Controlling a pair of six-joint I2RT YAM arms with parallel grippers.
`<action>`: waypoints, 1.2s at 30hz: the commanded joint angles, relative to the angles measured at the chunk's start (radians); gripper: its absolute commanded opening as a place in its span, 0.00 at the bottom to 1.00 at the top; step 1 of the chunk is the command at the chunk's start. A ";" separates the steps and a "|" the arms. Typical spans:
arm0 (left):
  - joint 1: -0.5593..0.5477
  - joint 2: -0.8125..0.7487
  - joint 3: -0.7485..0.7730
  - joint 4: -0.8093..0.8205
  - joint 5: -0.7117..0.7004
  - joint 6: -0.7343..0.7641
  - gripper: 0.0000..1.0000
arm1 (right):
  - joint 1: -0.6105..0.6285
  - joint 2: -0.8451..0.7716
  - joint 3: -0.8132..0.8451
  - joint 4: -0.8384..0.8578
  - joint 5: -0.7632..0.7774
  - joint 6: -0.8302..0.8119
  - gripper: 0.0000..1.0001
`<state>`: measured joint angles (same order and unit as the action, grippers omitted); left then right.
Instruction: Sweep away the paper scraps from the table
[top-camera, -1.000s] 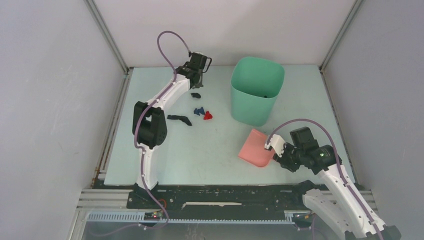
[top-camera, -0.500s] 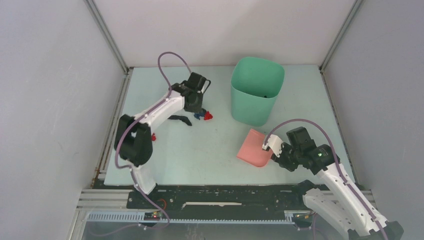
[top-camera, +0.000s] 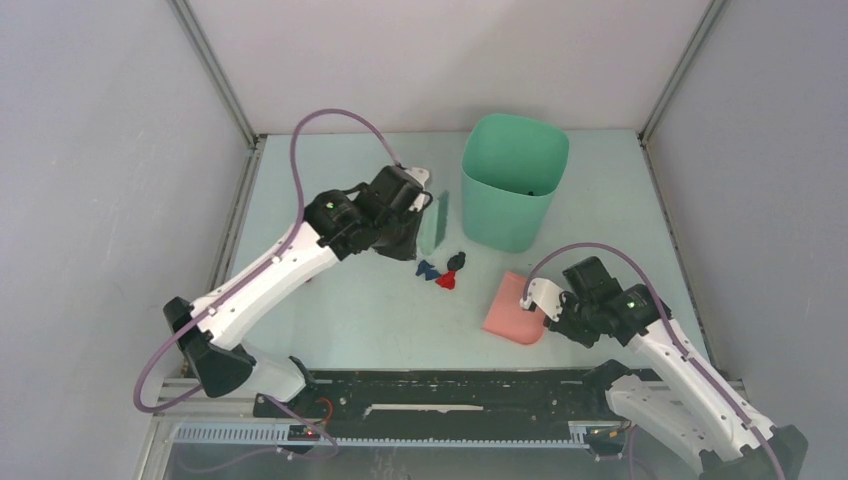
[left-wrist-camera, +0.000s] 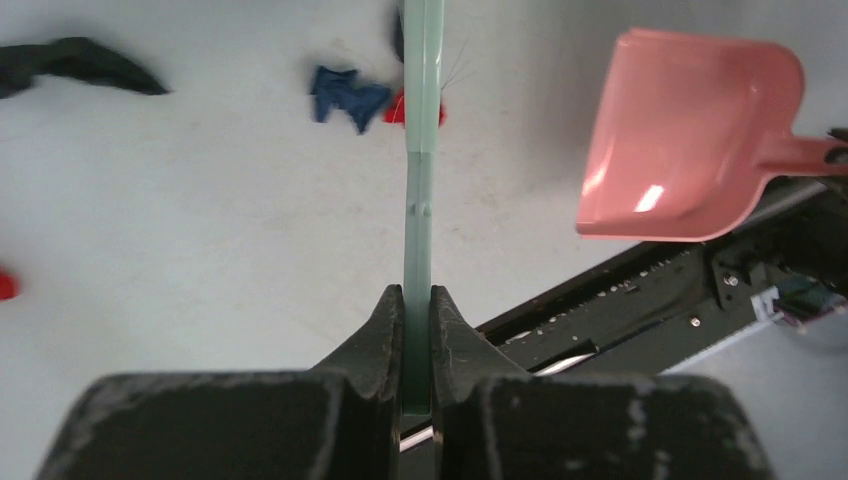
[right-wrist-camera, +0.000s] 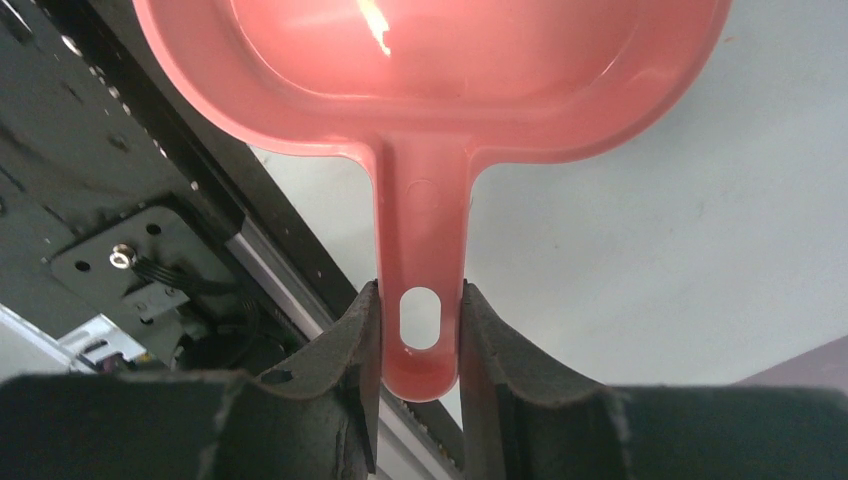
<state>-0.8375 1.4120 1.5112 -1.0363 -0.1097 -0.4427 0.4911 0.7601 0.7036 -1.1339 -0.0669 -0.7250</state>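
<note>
Top external view: one tall green bin (top-camera: 513, 180) stands open end up near the far edge of the bench (top-camera: 400, 320), right of its middle. A single dark bit (top-camera: 536, 190) lies low against the bin's inner right wall, too small to identify. One pink dustpan (top-camera: 510, 310) rests toward the near right corner of the bench, scoop mouth turned toward the bench's middle. Its scoop shows only bare plastic.

The right end effector (top-camera: 545, 312) is closed narrow on the dustpan's handle; in the right wrist view a finger presses each side of the hanging hole. The left end effector (top-camera: 418, 215) pinches the thin handle of one green brush (top-camera: 432, 222), jaws almost together.

Three paper scraps (top-camera: 446, 281) cluster near the bench's middle, just beside the brush's end: one blue, one black, one red. The left wrist view shows two more lying apart from that cluster, a long black strip (left-wrist-camera: 80, 65) and a second red scrap (left-wrist-camera: 6, 286) at the picture's left border.
</note>
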 joint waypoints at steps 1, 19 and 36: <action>0.026 0.024 0.177 -0.248 -0.174 0.067 0.00 | 0.009 0.047 0.030 -0.028 0.062 -0.047 0.00; 0.031 0.371 0.218 -0.361 -0.177 0.206 0.00 | 0.131 0.294 0.054 0.092 0.045 0.115 0.00; -0.031 0.264 0.082 -0.175 0.330 0.136 0.00 | 0.179 0.562 0.113 0.265 0.027 0.233 0.00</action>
<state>-0.8352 1.7725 1.6066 -1.2469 0.0776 -0.2703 0.6548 1.3014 0.7643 -0.9119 -0.0311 -0.5316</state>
